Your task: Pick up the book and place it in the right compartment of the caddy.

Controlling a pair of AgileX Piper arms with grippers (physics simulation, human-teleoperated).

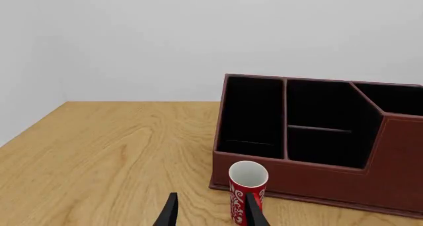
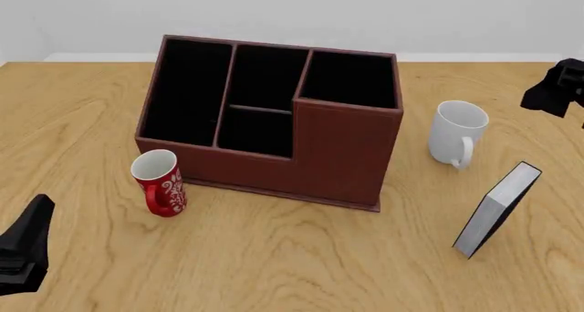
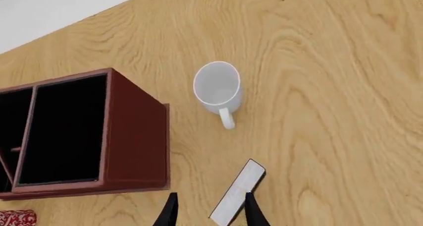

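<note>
On table, front view: caddy at centre toward 12 o'clock; book standing upright and tilted at 4 o'clock of caddy, well apart from it, free of any grip; white mug at 12 o'clock of book, between book and far table edge; red mug just beside caddy's front left corner. Right compartment empty, black-lined, behind high front wall.

Right gripper high above book, fingers spread apart, only the right fingertip overlapping book in right wrist view but not touching it; seen in front view only as a dark mass at right border. Left gripper low over table at 7 o'clock, fingers spread, holding nothing, red mug just beyond one fingertip.

Step in hand, as judged: descent onto book for a pinch across its thin covers. Best done by keeping fingers square to covers, lowering straight, closing only once both pads overlap the boards well below the top edge; an off-centre grip likely to tip so narrow a standing object.

Open room: bare wood on all sides of book except toward white mug. Transfer path toward 10 o'clock needing enough lift to clear mug rim and compartment's tall front wall.
</note>
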